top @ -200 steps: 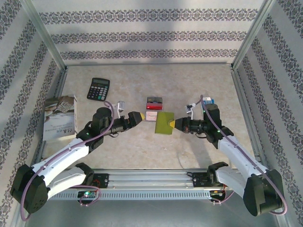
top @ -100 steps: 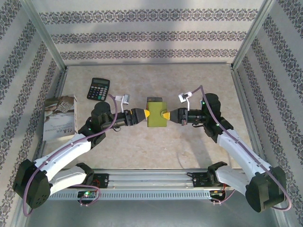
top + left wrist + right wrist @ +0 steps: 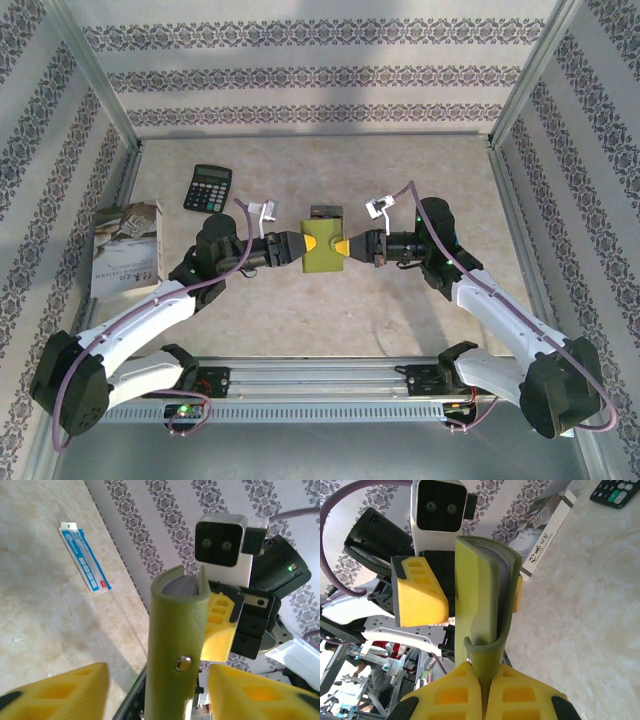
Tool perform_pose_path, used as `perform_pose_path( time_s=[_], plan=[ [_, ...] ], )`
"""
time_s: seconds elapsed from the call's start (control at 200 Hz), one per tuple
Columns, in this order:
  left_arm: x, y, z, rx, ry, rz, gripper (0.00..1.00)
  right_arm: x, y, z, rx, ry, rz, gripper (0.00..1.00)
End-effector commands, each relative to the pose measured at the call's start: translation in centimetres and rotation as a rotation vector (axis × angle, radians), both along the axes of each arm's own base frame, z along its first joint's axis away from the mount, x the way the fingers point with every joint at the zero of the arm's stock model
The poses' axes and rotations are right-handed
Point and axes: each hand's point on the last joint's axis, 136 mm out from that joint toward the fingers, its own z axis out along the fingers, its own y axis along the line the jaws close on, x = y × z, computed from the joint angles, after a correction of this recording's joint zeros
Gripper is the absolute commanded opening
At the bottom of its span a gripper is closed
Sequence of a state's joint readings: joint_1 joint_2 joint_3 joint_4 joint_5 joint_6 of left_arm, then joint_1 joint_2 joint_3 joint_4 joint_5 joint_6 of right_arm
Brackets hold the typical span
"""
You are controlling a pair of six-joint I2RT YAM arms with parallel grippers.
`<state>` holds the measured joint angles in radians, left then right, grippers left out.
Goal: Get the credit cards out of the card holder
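Fingers (image 3: 445,695) of the right gripper (image 3: 343,247) pinch the smooth olive-green card holder (image 3: 325,258) above the table (image 3: 300,320). Left gripper (image 3: 305,244), apart a second ago, now has blocky yellow fingers (image 3: 60,690) spread around it.

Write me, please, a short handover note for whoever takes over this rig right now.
Left gripper: open, one finger on either side of the card holder, with gaps showing.
Right gripper: shut on the holder's edge, holding it between the arms.
Credit cards: some lie on the table just beyond the holder. I cannot tell whether any remain inside.
Done: some cards are out, and the holder is gripped on one side.
Left: probably close the left gripper, spread the holder, and pull out any cards in it.
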<state>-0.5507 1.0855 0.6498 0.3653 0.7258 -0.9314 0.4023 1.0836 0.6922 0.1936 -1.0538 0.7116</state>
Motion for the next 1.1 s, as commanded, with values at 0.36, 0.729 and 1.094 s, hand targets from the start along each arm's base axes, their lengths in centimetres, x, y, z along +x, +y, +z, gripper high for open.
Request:
perform_pose_path(
  time_s=[0.36, 0.729, 1.094],
  plan=[
    [-0.2, 0.0, 1.4, 0.04, -0.065, 0.001, 0.12, 1.3, 0.5, 0.7, 0.01, -0.028, -0.033, 0.04],
    [1.2, 2.8, 0.0, 0.172, -0.059, 0.186, 0.0, 3.2, -1.7, -0.6, -0.043, 0.012, -0.173, 0.57],
    [2.2, 7.1, -2.1, 0.383, 0.0, 0.438, 0.0, 3.8, -4.4, -2.2, -0.397, 0.053, -0.422, 0.56]
  ],
)
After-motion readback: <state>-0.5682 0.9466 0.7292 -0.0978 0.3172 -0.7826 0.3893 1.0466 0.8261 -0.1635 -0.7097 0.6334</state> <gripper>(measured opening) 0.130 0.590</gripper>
